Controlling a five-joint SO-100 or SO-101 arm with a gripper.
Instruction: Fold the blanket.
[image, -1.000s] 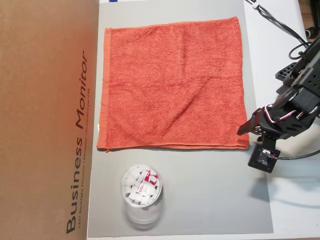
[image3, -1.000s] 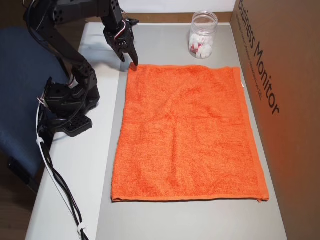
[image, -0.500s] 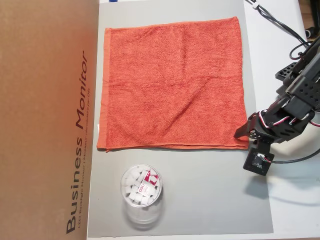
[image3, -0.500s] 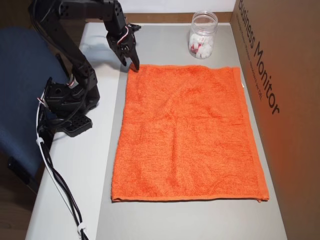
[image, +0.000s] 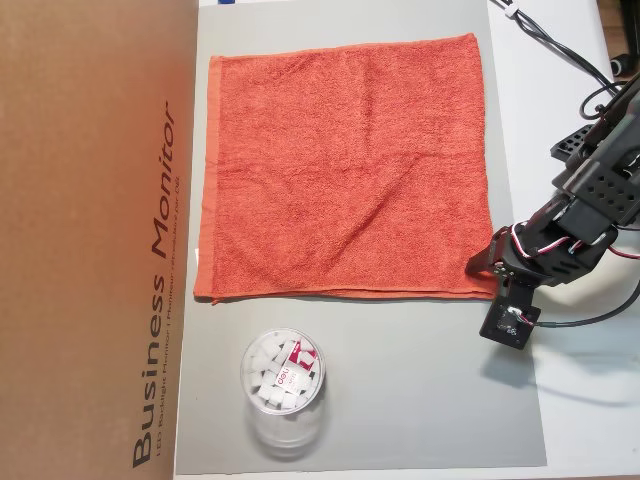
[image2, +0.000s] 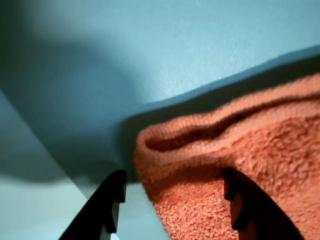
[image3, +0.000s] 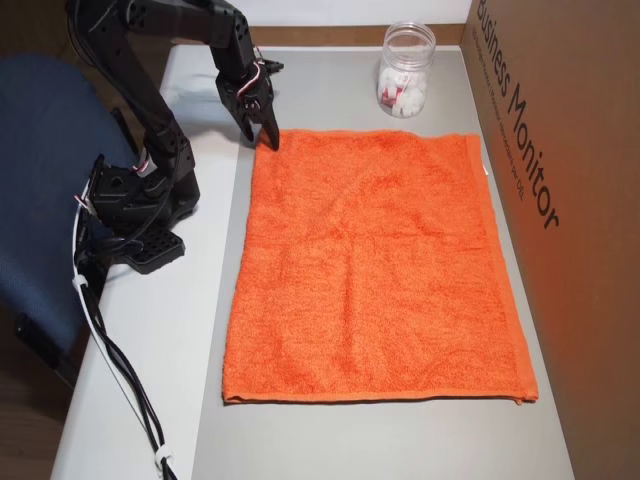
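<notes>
Wrist view shows the hand (image2: 172, 210) with fingers apart, straddling one rumpled corner of the orange-red terry-cloth blanket (image: 345, 165), which lies flat on the grey mat (image: 420, 400) covering the surface.

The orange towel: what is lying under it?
A grey mat lies under the towel and shows around its edges. The part of the mat beneath the towel is covered, so anything there cannot be seen.

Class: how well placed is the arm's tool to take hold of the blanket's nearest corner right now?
Probably well placed: the tool sits open at the blanket corner, one finger over the cloth, nothing between them; the cup stands clear.
</notes>
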